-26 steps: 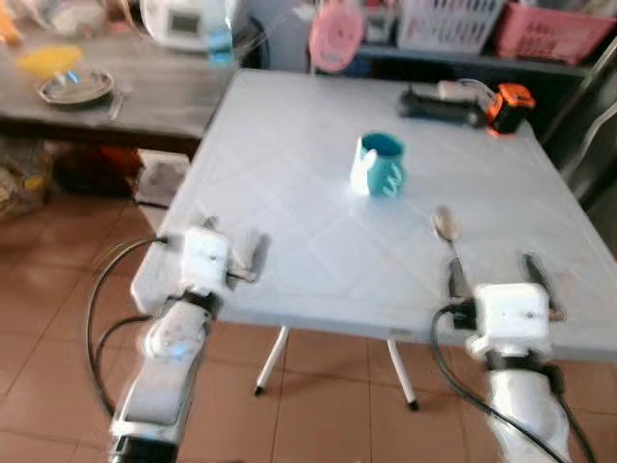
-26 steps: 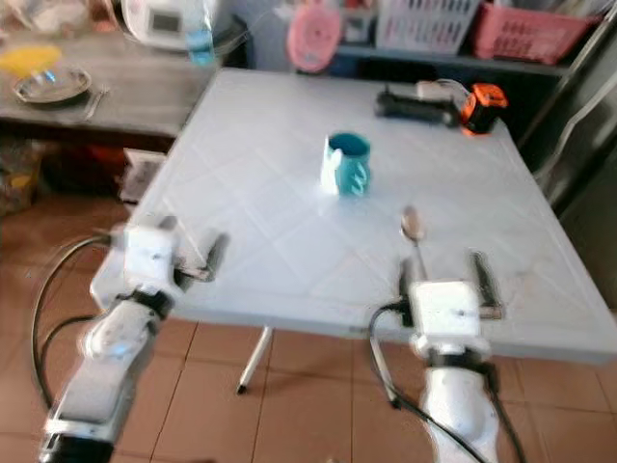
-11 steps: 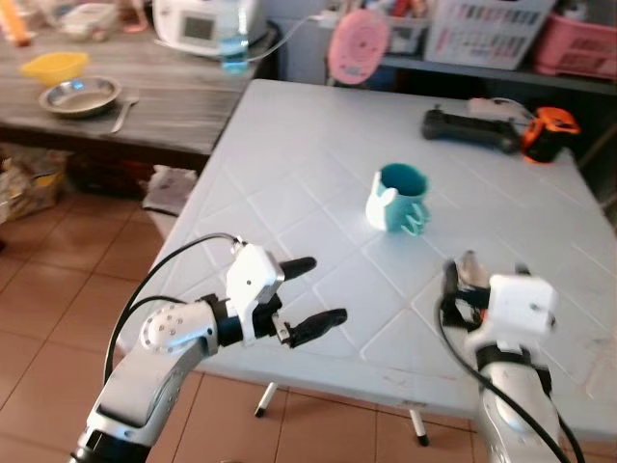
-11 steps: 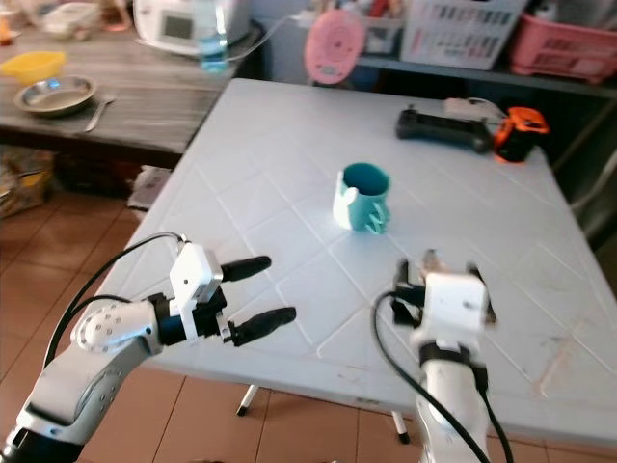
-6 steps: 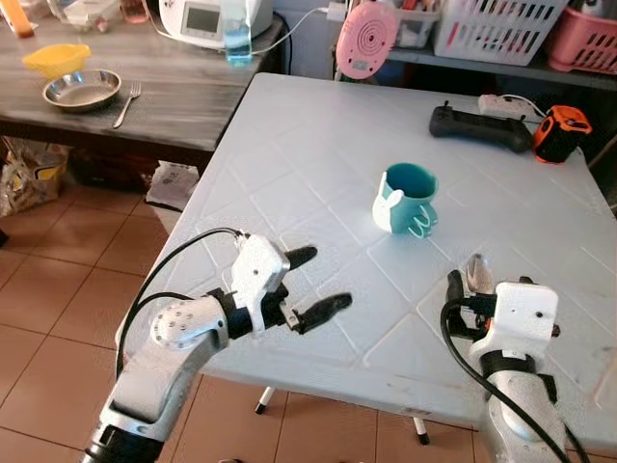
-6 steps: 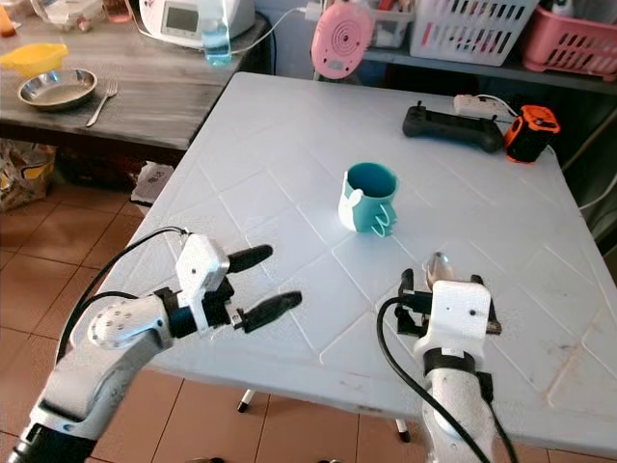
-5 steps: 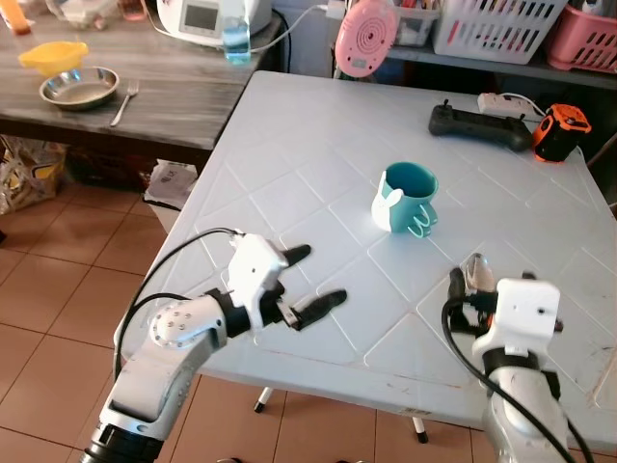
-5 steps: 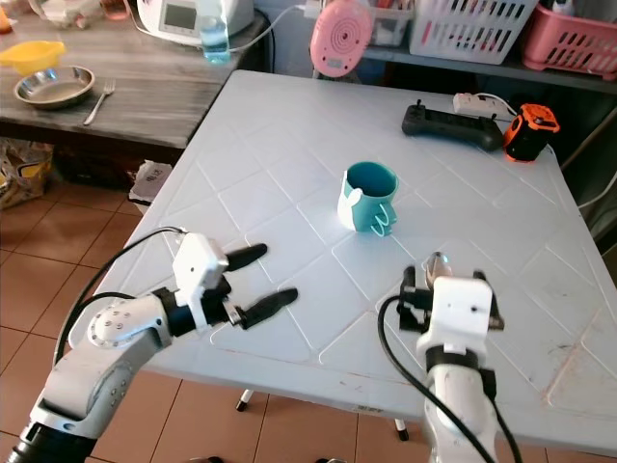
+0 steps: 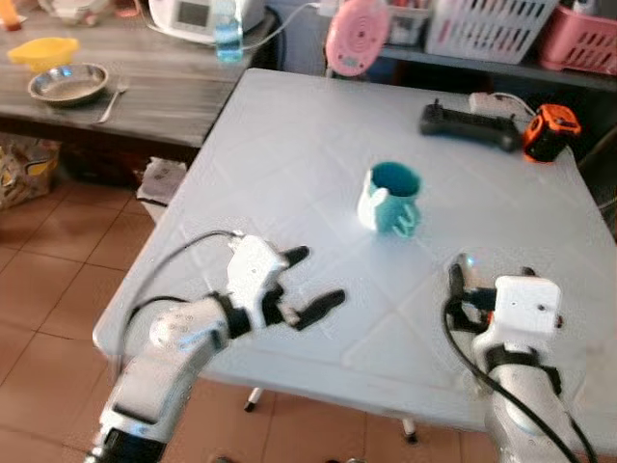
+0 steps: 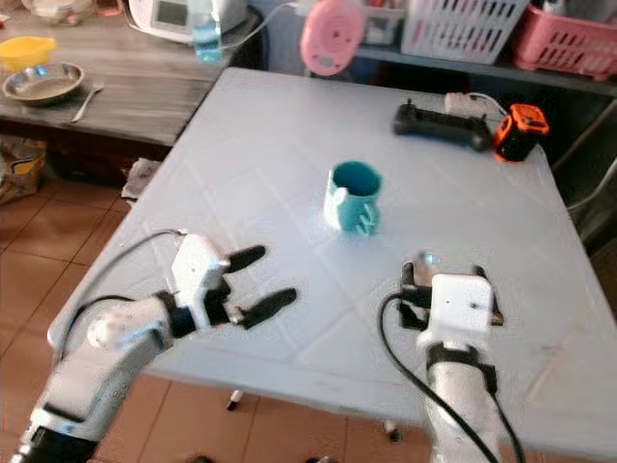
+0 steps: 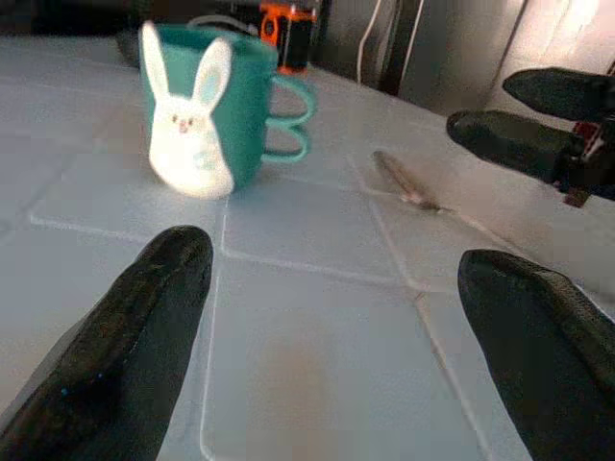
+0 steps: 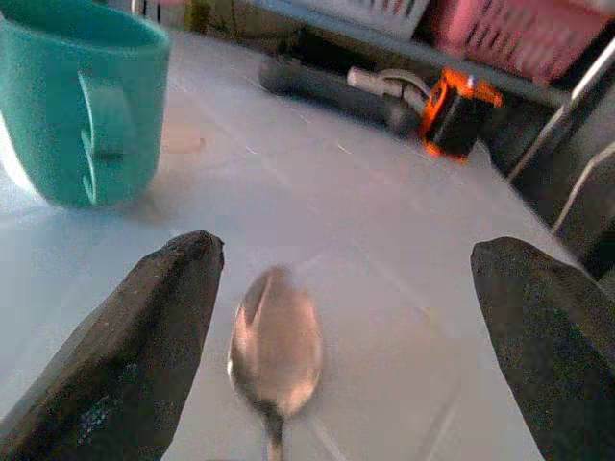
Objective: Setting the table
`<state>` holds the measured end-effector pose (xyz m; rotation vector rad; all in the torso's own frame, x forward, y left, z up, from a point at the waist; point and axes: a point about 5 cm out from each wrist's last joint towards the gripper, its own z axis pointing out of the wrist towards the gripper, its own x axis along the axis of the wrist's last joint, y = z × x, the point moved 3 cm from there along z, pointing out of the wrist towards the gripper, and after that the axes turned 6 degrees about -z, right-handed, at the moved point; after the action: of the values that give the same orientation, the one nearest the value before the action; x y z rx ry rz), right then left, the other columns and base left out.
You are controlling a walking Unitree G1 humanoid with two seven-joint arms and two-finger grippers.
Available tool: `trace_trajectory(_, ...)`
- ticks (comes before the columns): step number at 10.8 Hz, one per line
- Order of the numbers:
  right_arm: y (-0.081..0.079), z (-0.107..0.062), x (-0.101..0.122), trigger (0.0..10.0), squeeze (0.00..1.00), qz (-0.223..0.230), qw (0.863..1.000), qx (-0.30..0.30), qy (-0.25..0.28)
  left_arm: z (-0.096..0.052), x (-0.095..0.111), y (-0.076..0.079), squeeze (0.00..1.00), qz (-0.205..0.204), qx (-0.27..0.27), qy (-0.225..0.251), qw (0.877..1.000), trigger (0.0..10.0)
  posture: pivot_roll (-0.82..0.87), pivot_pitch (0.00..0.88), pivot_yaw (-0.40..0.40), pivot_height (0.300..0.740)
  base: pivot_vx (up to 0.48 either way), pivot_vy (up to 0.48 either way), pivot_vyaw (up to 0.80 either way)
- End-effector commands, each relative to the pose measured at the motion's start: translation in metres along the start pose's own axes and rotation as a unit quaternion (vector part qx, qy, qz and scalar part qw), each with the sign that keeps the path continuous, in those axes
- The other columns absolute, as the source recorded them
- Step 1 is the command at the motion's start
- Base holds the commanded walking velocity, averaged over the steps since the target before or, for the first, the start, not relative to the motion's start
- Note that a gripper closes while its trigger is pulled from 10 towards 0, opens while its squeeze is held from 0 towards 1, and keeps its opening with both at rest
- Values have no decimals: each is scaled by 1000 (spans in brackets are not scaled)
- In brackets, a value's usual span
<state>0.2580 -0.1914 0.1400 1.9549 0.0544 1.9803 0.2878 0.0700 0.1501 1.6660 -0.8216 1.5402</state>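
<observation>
Right gripper [image 12: 346,317] hovers low over the white bench [image 9: 289,154] with its fingers apart, and the spoon [image 12: 276,348] lies on the bench between them. Left gripper [image 9: 313,285], also spread open, points toward the teal mug [image 9: 389,198], well apart from it.

**Left arm swings in over the table**

The left gripper [image 9: 313,283] now sits over the near part of the white plastic table [image 9: 289,164], turned toward the teal bunny mug [image 9: 389,198], with its two black fingers spread apart. A moment ago it hung back at the table's near left edge. The right gripper [image 12: 341,351] is now a little farther in over the table, its fingers wide on both sides of the shiny metal spoon [image 12: 276,346].
</observation>
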Motion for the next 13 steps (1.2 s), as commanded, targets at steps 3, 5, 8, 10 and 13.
trace_trajectory(3, 0, -2, -1, 10000, 0, -1, 1000, -1, -4, -2, 1, -1, 0, 9, 2, -9, 1000, 10000, 161, 157, -70, 740, 0, -369, 0)
trace_trajectory(5, -3, -3, -3, 10000, 0, 6, 1000, 1, -13, -4, 0, -1, 0, 13, -2, -13, 1000, 10000, 163, 159, -63, 740, 0, -291, 0)
trace_trajectory(8, -22, -7, 1, 10000, 0, 62, 997, 49, -14, -7, -6, 7, 0, 3, -51, -41, 998, 10000, 164, 157, -56, 740, 0, 0, 0)
trace_trajectory(10, -40, -13, 2, 10000, 0, 107, 989, 95, -33, -16, -11, 7, 0, -6, -92, -78, 993, 10000, 161, 158, -47, 740, 0, 0, 0)
trace_trajectory(13, -68, -20, 12, 10000, 0, 143, 974, 174, -32, -17, -6, -5, 0, 7, -85, -87, 993, 10000, 166, 169, -32, 740, 0, 0, 0)
